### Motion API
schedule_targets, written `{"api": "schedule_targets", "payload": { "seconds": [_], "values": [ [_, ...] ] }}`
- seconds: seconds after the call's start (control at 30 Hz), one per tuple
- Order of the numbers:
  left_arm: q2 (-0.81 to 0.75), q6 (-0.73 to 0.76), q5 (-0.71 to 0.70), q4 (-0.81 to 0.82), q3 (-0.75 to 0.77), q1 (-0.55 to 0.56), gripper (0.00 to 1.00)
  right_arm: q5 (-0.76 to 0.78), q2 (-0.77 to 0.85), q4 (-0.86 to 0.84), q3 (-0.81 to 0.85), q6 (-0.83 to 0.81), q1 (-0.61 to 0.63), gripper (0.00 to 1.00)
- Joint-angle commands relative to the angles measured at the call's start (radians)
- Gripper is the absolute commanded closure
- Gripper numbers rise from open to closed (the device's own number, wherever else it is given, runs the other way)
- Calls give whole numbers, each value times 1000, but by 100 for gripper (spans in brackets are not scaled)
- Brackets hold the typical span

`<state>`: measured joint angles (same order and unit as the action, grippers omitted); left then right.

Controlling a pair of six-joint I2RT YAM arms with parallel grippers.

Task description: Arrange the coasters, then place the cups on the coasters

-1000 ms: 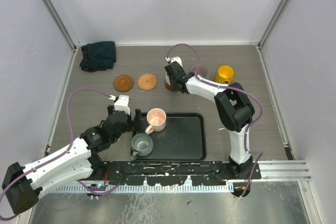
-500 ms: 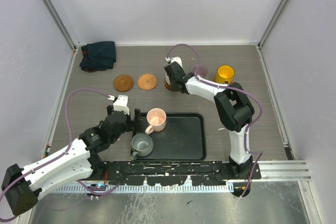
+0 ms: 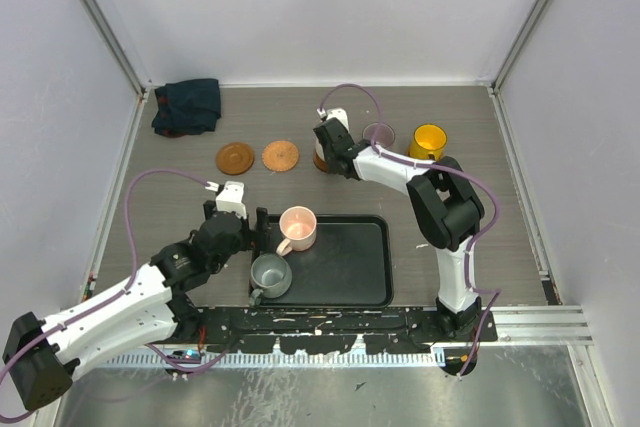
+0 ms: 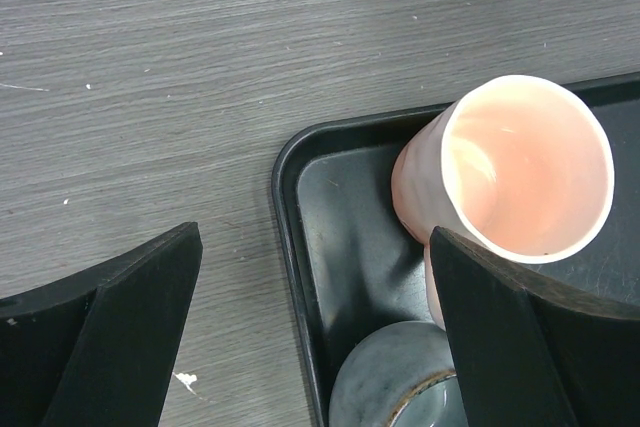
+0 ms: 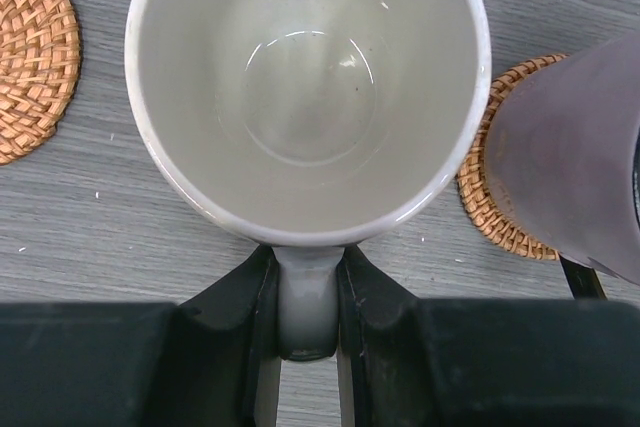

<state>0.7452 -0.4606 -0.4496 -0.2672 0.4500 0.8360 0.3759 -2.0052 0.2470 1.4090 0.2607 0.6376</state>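
My right gripper (image 5: 308, 292) is shut on the handle of the cream-white cup (image 5: 308, 77), which is upright at the back centre. In the top view the wrist (image 3: 330, 142) hides most of that cup. Just to its right the mauve cup (image 5: 570, 167) stands on a woven coaster (image 5: 487, 187), and the yellow cup (image 3: 429, 141) is further right. Two bare coasters (image 3: 235, 158) (image 3: 280, 155) lie to the left. The pink cup (image 4: 525, 162) and the grey-green cup (image 4: 400, 387) stand in the black tray (image 4: 330, 217). My left gripper (image 4: 315, 247) hangs open over the tray's left rim, its right finger beside the pink cup.
A dark blue cloth (image 3: 187, 105) lies in the back left corner. The tray (image 3: 350, 272) takes up the near centre, between the two arm bases. White walls enclose the table at the back and on both sides.
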Motion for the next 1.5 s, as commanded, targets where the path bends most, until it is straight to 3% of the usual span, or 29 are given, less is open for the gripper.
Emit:
{"api": "schedule_targets", "payload": {
  "seconds": [0.0, 0.2, 0.53, 0.7, 1.47],
  "values": [
    [3, -10, -20, 31, 8, 3, 2, -21, 33, -31, -9, 13, 2, 99],
    [16, -7, -16, 40, 14, 3, 2, -27, 45, -2, 2, 9, 8, 97],
    [29, -1, -12, 46, 18, 3, 2, -19, 52, 31, 18, 2, 22, 57],
    [29, 0, -15, 48, 18, 2, 2, -1, 61, 46, 15, 0, 36, 49],
    [8, -9, -7, 41, 8, 3, 2, 83, 96, 21, 25, 41, 56, 48]
  ]
}}
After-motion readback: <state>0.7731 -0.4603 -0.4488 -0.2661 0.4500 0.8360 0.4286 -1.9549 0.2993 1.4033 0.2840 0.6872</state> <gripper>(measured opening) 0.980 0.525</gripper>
